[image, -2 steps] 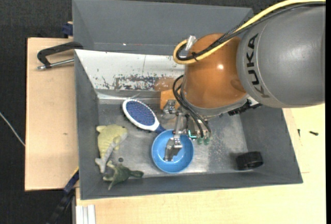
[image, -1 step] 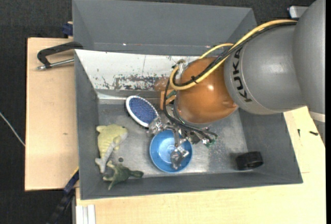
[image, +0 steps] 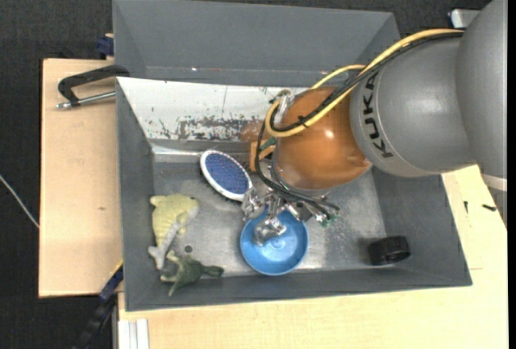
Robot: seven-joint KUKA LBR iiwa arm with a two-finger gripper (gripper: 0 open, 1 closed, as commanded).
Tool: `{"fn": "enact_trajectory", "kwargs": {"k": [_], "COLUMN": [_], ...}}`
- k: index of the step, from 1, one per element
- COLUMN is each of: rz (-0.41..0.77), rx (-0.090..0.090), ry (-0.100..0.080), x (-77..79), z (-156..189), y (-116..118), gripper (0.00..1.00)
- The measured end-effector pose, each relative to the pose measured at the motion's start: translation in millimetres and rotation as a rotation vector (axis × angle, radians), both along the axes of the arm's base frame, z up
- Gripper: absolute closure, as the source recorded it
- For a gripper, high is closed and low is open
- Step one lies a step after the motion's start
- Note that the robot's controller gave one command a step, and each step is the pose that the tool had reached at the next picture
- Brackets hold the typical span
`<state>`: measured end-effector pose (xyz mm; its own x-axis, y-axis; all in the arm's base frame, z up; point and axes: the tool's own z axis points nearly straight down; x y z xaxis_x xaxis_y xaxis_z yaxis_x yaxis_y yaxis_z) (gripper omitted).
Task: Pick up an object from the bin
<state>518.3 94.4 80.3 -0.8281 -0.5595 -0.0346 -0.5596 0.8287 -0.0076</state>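
Observation:
My gripper (image: pixel 269 220) hangs below the orange cover, down in the middle of the bin, with its metal fingers reaching into a blue round bowl (image: pixel 274 247) near the front wall. A blue oval brush with a white rim (image: pixel 226 175) lies just up and left of the gripper. Nothing can be seen between the fingers, whose tips sit over the bowl's inside.
A pale yellow toy animal (image: pixel 171 218) lies at the left of the bin, with a dark green toy figure (image: pixel 188 272) below it by the front wall. A small black wheel-like thing (image: pixel 389 250) rests at the front right. The arm covers the bin's right rear.

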Motion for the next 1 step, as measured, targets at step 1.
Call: {"fn": "enact_trajectory", "kwargs": {"k": [1], "rz": [-0.01], "rx": [-0.007], "ry": [0.019], "x": [-24.1], "z": [132.1], "y": [27.7], "gripper": [1.0]}}
